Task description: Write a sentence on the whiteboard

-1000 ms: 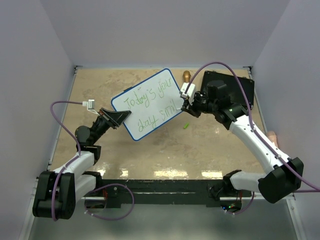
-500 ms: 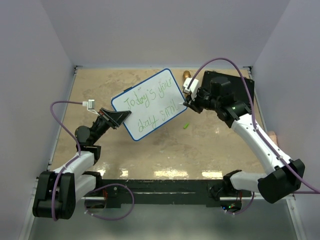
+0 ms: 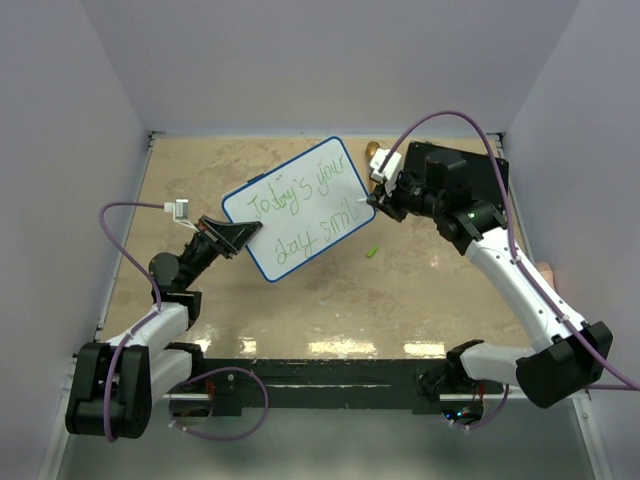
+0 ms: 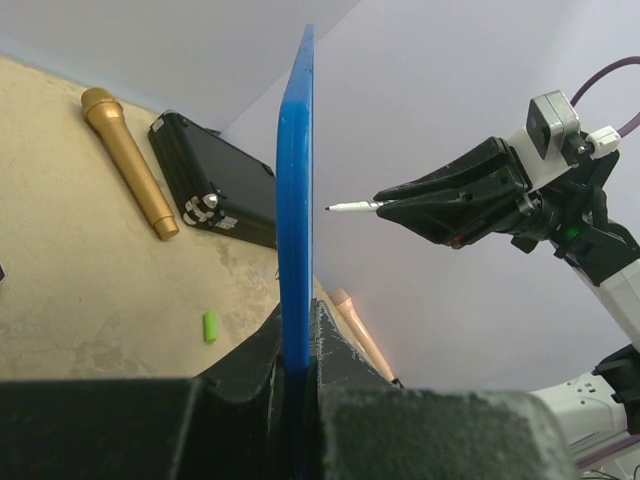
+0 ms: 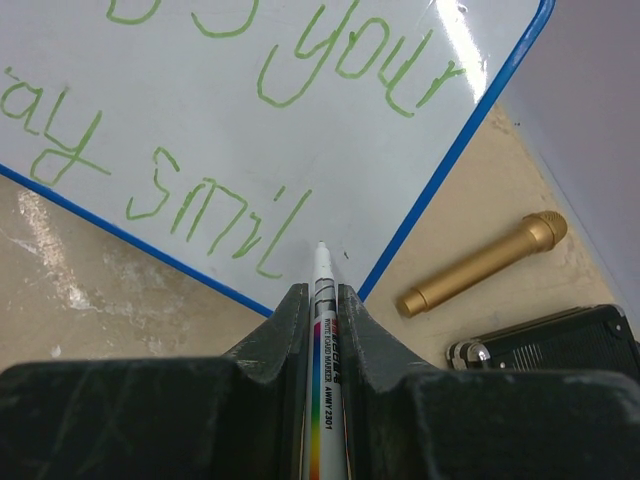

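Note:
The whiteboard [image 3: 295, 205], white with a blue rim, stands tilted above the table and bears green writing "Today's your day smil". My left gripper [image 3: 238, 238] is shut on its lower left edge; in the left wrist view the blue edge [image 4: 295, 200] rises from between my jaws. My right gripper [image 3: 372, 203] is shut on a white marker [image 5: 325, 340]. The marker's tip points at the board just past the "l" of "smil" [image 5: 215, 215]. In the left wrist view the tip [image 4: 345, 207] stands a little off the board's face. The board covers the upper left of the right wrist view [image 5: 250, 120].
A gold microphone [image 5: 480, 265] lies on the tan table behind the board, beside a black case [image 4: 215, 180]. A small green marker cap [image 3: 371, 250] lies on the table under my right arm. A pinkish microphone [image 4: 355, 330] lies at the right edge.
My right gripper with the marker has moved up and a little right along the board's right edge. The left arm and the board have stayed still.

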You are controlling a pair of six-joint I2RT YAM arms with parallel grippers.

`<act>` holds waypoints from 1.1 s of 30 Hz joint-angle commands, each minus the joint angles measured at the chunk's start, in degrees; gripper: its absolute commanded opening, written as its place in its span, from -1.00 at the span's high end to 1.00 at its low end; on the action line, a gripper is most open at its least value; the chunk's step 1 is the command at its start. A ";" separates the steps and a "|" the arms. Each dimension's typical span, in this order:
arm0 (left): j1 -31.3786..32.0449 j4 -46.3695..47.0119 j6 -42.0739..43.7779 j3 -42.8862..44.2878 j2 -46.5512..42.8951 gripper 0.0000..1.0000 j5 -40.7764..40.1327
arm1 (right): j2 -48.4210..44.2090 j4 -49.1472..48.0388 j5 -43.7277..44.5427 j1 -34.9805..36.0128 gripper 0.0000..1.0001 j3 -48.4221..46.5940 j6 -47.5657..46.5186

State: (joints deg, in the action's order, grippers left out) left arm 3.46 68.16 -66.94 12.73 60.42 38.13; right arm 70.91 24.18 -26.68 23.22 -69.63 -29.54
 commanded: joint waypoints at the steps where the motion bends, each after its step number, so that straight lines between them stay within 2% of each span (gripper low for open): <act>1: -0.48 8.66 -1.71 0.72 -0.75 1.00 -0.86 | 0.01 -2.56 -0.83 -0.11 1.00 -1.30 0.62; 11: -0.56 8.92 -1.79 0.72 -0.66 1.00 -0.95 | 0.72 1.21 -4.26 -0.11 1.00 -0.16 -2.54; 33: -0.91 8.83 -1.97 0.72 -1.10 1.00 -0.60 | 1.51 -0.27 0.66 -0.28 1.00 0.63 -1.58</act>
State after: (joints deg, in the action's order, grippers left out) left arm 3.03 68.49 -66.94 12.47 60.42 38.52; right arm 73.06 26.02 -28.67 23.22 -69.08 -31.48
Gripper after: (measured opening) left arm 0.079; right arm 0.146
